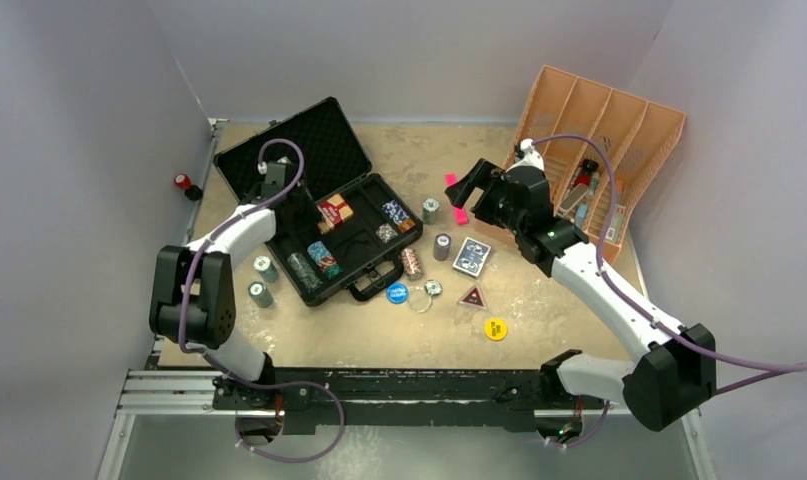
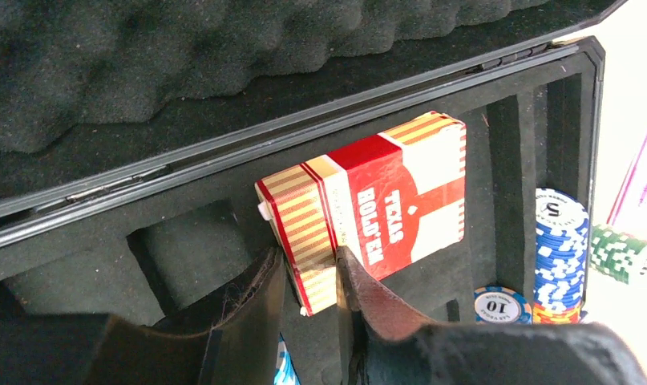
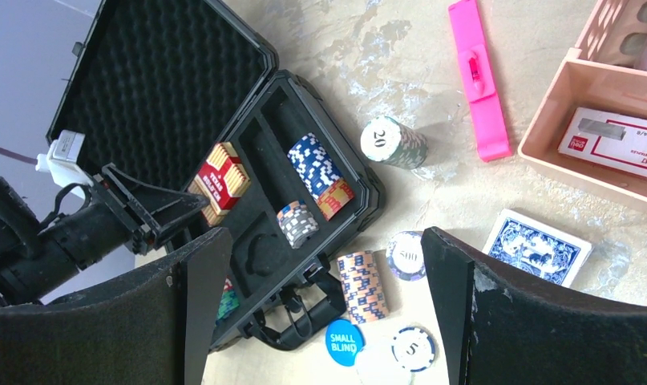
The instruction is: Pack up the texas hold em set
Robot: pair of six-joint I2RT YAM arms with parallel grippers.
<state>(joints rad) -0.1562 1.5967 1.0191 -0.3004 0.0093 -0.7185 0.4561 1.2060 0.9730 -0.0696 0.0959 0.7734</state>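
The texas hold em set (image 1: 354, 240) is partly packed. Its black case (image 1: 299, 150) lies open at ten o'clock on the counter (image 1: 549, 300), while the blue deck (image 1: 471, 256) and several chip stacks (image 1: 442, 246) lie near the centre. The left tool (image 2: 308, 263) pinches the red deck (image 2: 384, 208) across its broad faces, tilted inside the case. The right tool (image 3: 328, 239) hangs wide open and empty, toward two o'clock. The decks seem light, stiff and smooth. The chip stacks are probably heavier and would fall apart unless pressed on both end faces.
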